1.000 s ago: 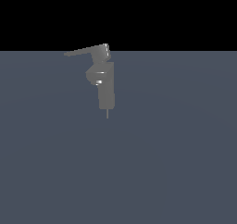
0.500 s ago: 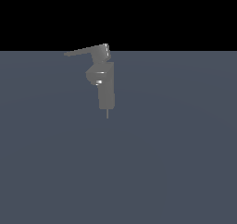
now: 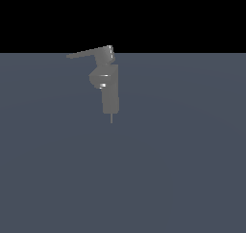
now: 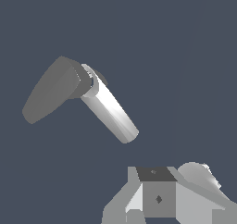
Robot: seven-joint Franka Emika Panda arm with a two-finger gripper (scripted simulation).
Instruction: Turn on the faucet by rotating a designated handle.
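The faucet (image 3: 109,85) looks like smooth grey metal, with bright glossy glints on its rounded bulge at its nine o'clock side. The handle (image 3: 86,53) is a duller, satin grey. The ground (image 3: 182,155) is flat matt slate-blue, without texture. The gripper (image 4: 159,197) appears as smooth, matt pale-grey plastic.

A flat, plain slate-grey floor (image 3: 182,169) fills the lower part of the exterior view up to a straight edge against black. The one thing standing on it is the grey faucet (image 3: 110,90), toward the exterior view's left, its handle (image 3: 86,53) pointing left.
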